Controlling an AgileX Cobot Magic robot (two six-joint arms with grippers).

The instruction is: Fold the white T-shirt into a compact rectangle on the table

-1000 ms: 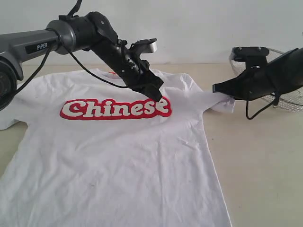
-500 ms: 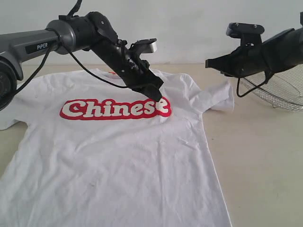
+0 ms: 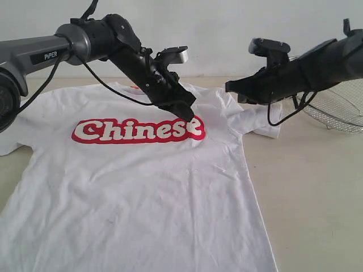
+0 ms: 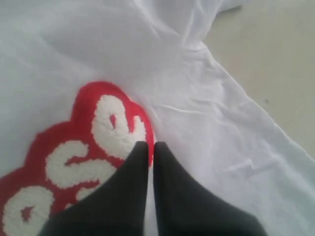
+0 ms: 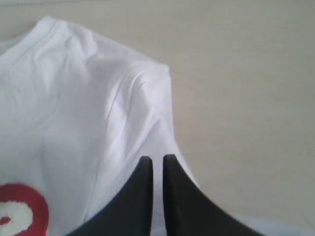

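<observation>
The white T-shirt (image 3: 142, 187) lies face up and spread out on the table (image 3: 317, 198), with its red lettering (image 3: 136, 130) across the chest. My left gripper (image 3: 191, 117) is shut, and its tips (image 4: 150, 143) hover above the cloth at the last letter of the lettering. Shut as well, my right gripper (image 3: 228, 88) hovers above the shirt's shoulder beside the right sleeve (image 3: 262, 120). In the right wrist view white cloth (image 5: 98, 108) lies beyond the fingertips (image 5: 157, 157); nothing shows pinched between them.
A silver wire-mesh basket (image 3: 340, 107) stands at the back right, behind my right arm. Bare tabletop runs along the shirt's right side. The left arm's black cable hangs over the shirt's upper chest.
My right gripper has risen from the sleeve's outer edge and travelled left, now over the shoulder. The sleeve lifted briefly and lies flat again. The left gripper has stayed put.
</observation>
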